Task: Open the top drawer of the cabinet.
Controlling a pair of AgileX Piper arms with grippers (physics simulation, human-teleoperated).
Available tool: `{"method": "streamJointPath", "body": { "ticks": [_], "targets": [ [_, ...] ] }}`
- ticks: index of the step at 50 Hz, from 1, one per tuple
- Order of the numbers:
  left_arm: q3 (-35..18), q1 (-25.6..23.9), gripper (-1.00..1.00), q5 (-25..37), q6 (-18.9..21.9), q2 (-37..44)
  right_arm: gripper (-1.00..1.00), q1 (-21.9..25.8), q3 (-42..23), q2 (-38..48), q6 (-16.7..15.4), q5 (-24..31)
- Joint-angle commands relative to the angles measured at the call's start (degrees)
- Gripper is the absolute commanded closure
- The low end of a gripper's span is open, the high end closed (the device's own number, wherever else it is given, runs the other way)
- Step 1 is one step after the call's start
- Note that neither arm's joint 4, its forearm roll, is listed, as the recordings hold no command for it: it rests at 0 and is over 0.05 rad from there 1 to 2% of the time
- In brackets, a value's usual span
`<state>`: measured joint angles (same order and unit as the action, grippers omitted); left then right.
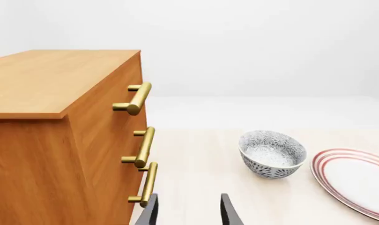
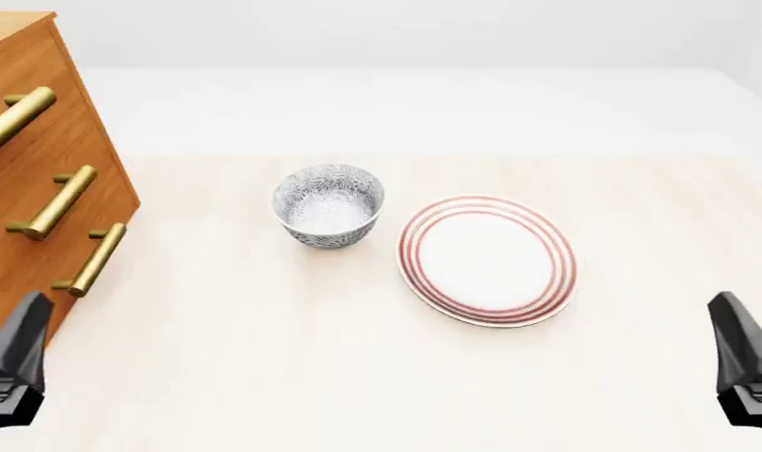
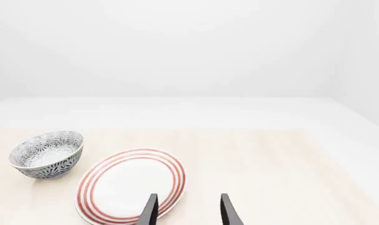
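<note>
Three drawers flush; your claws hold nothing.
Top drawer [image 1: 108, 93] of cabinet [image 1: 52, 140] at table's left edge, well above your parted left gripper [image 1: 188, 211]; right gripper [image 3: 188, 211] parted too.

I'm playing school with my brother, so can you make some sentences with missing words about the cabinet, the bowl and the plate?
1. The cabinet has ____ brass handles on its front.
2. The rings around the plate are coloured ____.
3. In the front view, the bowl sits between the cabinet and the ____.
4. The left gripper is open and holds ____.

Missing words: three; red; plate; nothing
</note>
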<state>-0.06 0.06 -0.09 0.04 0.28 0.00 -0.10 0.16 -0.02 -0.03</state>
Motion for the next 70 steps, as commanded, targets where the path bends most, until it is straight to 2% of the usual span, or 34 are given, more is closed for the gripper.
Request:
{"method": "streamJointPath", "body": {
  "ticks": [1, 7, 10, 11, 22, 28, 31, 34, 38, 44, 49, 56, 58, 61, 70],
  "targets": [
    [-0.1, 0.3, -1.00, -0.9, 0.5, 1.6, -1.00, 0.0, -0.1, 0.3, 0.0, 0.0],
    [-0.1, -0.1, -1.00, -3.7, 0.4, 4.7, -1.00, 0.0, -0.1, 0.2, -0.2, -0.1],
    [-0.4, 0.4, -1.00, -4.3, 1.8, 5.8, -1.00, 0.0, -0.1, 0.2, -0.2, 0.0],
    [-11.7, -2.3, -1.00, -8.0, 22.5, 26.0, -1.00, 0.0, -0.1, 0.1, -0.2, 0.0],
    [-13.7, -2.6, -1.00, -6.3, 27.5, 27.4, -1.00, 0.0, -0.1, 0.1, -0.2, 0.0],
    [-14.9, -2.8, -1.00, -4.6, 28.9, 27.0, -1.00, 0.0, -0.1, 0.1, -0.2, 0.0],
    [-16.1, -3.2, -1.00, -3.8, 31.0, 28.0, -1.00, 0.0, -0.1, 0.1, -0.2, 0.0],
    [-17.0, -2.8, -1.00, -4.5, 35.9, 31.0, -1.00, 0.0, -0.1, 0.1, -0.2, 0.0],
    [-20.1, -3.2, -1.00, -2.7, 38.5, 32.4, -1.00, 0.0, -0.1, 0.1, -0.2, 0.0],
    [-21.3, -1.9, -1.00, -3.1, 44.9, 35.9, -1.00, 0.0, -0.1, 0.1, -0.2, 0.0],
    [-22.0, -1.0, -1.00, -1.8, 48.8, 36.0, -1.00, 0.0, -0.1, 0.1, -0.2, 0.0],
    [-23.3, -0.7, -1.00, 0.3, 51.9, 35.4, -1.00, 0.0, -0.1, 0.1, -0.2, 0.0],
    [-23.1, 0.1, -1.00, 0.7, 55.1, 35.0, -1.00, 0.0, -0.1, 0.1, -0.2, 0.0],
    [-23.2, 0.7, -1.00, 0.6, 57.5, 35.3, -1.00, 0.0, -0.1, 0.1, -0.2, 0.0],
    [-24.0, 1.9, -1.00, 0.7, 62.8, 35.6, -1.00, 0.0, -0.1, 0.1, -0.2, 0.0]
  ]
}}
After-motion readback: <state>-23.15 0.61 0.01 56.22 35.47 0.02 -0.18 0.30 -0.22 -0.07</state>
